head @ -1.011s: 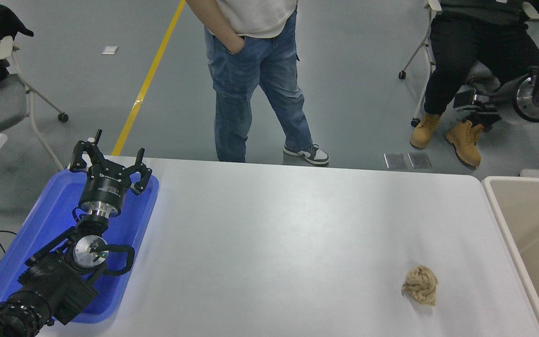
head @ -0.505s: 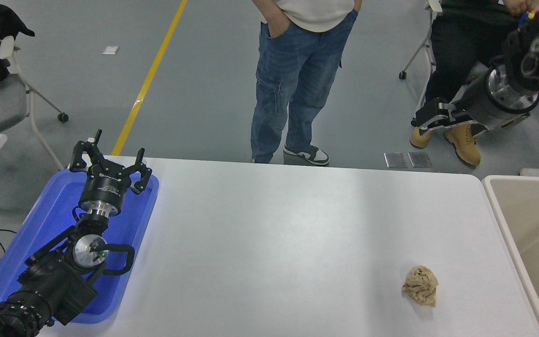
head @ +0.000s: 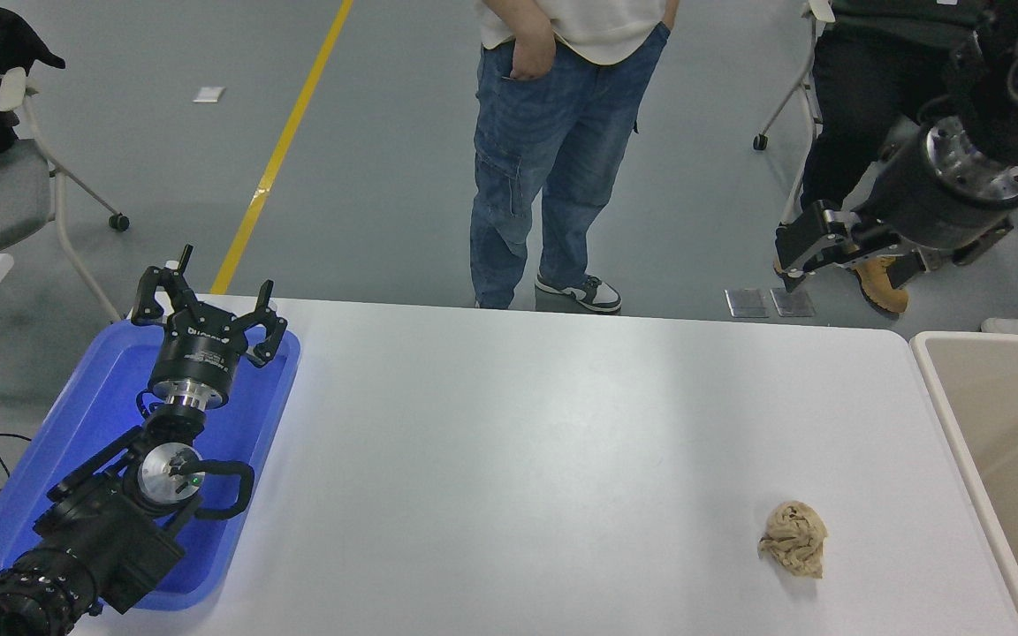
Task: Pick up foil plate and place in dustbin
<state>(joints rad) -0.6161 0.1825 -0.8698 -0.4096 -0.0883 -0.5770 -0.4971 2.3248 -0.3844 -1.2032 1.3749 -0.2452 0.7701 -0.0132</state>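
We see the white table (head: 509, 442) from above, with the left arm parked at the lower left over a blue tray (head: 76, 424). The left gripper (head: 206, 311) points away from us above the tray's far end, its black fingers spread wide with nothing between them.

The right arm comes in from the upper right edge, raised well above the table and beyond its far edge. The right gripper (head: 799, 253) points mostly straight down, hanging in the air in front of a seated person's tan boot (head: 882, 284). We cannot tell how its fingers stand, because from this angle they overlap the dark trousers and boot behind them; no object shows in its grasp.

The bin (head: 951, 415) stands at the table's right side, just past the table's right edge, with its off-white rim and beige inside in view; only its left part shows, cut off by the picture's right edge. We cannot find the foil plate anywhere in view, neither on the table nor in the visible part of the bin.

On the table's near right part lies a small tan paper wad (head: 793, 538), near the bin but apart from its rim.

A person in blue jeans (head: 544, 168) stands at the far side of the table, one hand (head: 527, 57) at a pocket
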